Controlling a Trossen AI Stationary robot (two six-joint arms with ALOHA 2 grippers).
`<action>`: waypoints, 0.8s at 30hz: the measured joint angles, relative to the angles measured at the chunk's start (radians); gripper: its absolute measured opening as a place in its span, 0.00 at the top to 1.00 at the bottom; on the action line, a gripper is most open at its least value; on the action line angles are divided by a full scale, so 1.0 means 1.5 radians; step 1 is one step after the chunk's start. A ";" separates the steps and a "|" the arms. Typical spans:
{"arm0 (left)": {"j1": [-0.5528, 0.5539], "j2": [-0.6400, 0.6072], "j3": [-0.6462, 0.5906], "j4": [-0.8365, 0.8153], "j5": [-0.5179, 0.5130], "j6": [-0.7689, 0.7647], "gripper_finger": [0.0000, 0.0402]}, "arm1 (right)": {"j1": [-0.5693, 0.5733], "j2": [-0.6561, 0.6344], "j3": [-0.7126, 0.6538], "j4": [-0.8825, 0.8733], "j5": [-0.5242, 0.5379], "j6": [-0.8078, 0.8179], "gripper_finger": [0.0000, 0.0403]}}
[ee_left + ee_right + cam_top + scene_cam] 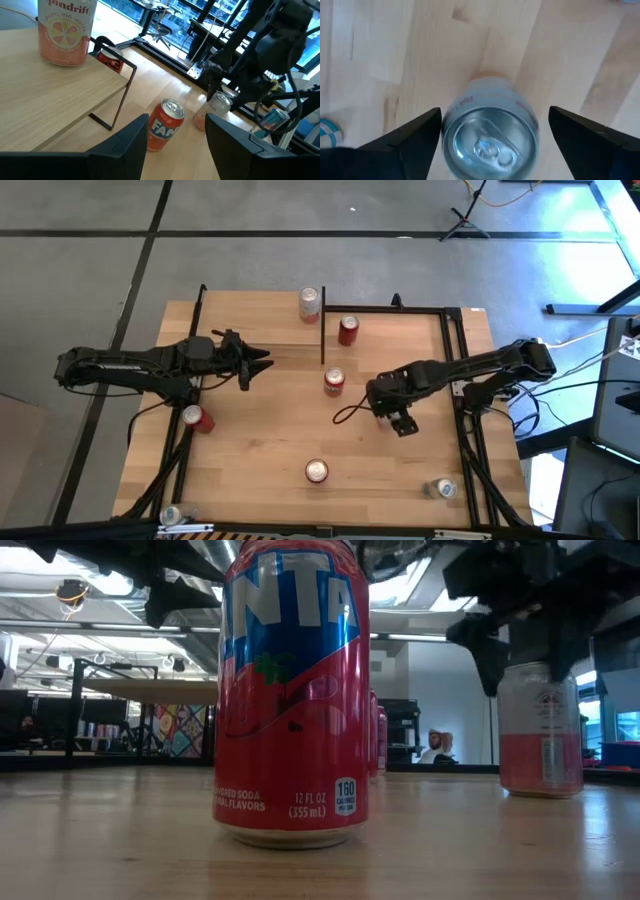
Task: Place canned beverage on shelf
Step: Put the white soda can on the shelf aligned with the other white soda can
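Note:
A pink-and-white can [490, 135] stands upright on the tabletop right of centre, also seen in the low view [540, 730] and the left wrist view [216, 107]. My right gripper [385, 395] points down over it, open, with one finger on each side of the can's top [540, 670] and a gap at both sides. The shelf [255, 320] is at the far left of centre, and a Spindrift can [310, 303] stands on its far right corner. My left gripper [262, 363] hovers open by the shelf's near edge, with nothing between its fingers [175, 150].
A red can [348, 330] and an orange Fanta can [334, 381] stand right of the shelf. A red Fanta can [316, 471] stands near the front edge and another red can [197, 418] at the left. Two more cans [440, 488] [172, 515] sit near the front corners. A black frame [455, 380] runs along the table's right side.

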 joint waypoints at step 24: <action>0.001 0.000 0.001 0.000 -0.012 -0.002 0.53 | 0.059 -0.103 0.079 -0.185 0.137 0.457 0.11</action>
